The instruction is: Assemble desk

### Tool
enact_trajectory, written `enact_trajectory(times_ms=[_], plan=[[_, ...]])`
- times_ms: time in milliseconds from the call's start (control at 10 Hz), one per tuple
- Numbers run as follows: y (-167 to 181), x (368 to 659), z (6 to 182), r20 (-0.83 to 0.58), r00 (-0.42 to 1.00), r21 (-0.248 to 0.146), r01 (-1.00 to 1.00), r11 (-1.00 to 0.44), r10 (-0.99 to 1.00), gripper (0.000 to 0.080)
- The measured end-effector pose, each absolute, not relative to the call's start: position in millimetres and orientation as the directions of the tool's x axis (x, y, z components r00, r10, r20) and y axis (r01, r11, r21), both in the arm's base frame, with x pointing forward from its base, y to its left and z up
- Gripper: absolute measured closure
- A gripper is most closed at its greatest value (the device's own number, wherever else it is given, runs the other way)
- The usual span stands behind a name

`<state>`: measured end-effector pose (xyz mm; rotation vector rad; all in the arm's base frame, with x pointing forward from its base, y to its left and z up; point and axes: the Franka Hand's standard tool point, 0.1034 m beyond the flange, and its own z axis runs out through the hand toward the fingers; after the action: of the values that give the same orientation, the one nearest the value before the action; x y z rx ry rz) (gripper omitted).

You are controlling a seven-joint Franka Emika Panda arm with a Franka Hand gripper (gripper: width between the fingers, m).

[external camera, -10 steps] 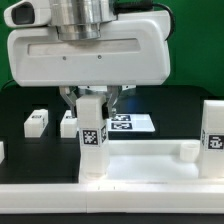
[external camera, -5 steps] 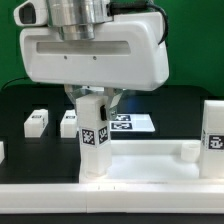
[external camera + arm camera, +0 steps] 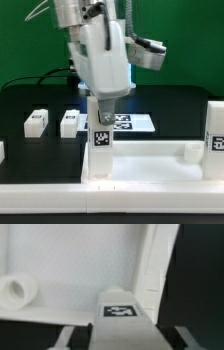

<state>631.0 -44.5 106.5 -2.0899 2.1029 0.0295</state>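
A white barrier (image 3: 150,170) lies nearest, spanning the front of the black desk (image 3: 180,105), with the white tabletop behind it. On the tabletop, toward the exterior view's left, a square white leg (image 3: 101,145) stands upright with its black-and-white tag facing forward. The end effector (image 3: 103,108) comes down from above and is clamped on the top of this leg, jaws narrow against its two sides. The wrist view shows the same grip: a finger (image 3: 70,339) on each side of the leg (image 3: 120,311), with the tabletop (image 3: 60,263) and a round socket (image 3: 12,290) beyond. Whether the foot of the leg sits in a socket cannot be told. At the exterior view's right a second leg (image 3: 214,135) stands upright on the tabletop. Farther back, on the desk, lie a loose leg (image 3: 37,122) and another loose leg (image 3: 70,123), and right of them the marker board (image 3: 132,122).
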Motion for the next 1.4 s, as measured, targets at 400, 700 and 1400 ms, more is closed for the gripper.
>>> enact_trajectory(times_ms=[400, 700, 1400], plan=[[-43.4, 629.3, 105.2, -0.139, 0.02, -0.121, -0.993, -0.003, -0.99, 0.0306], [-37.6, 625.0, 107.3, -0.041, 0.513, -0.114, -0.855, -0.506, -0.858, 0.0154], [-47.2, 631.7, 110.7, 0.031, 0.963, -0.087, -0.265, -0.96, -0.269, 0.015]])
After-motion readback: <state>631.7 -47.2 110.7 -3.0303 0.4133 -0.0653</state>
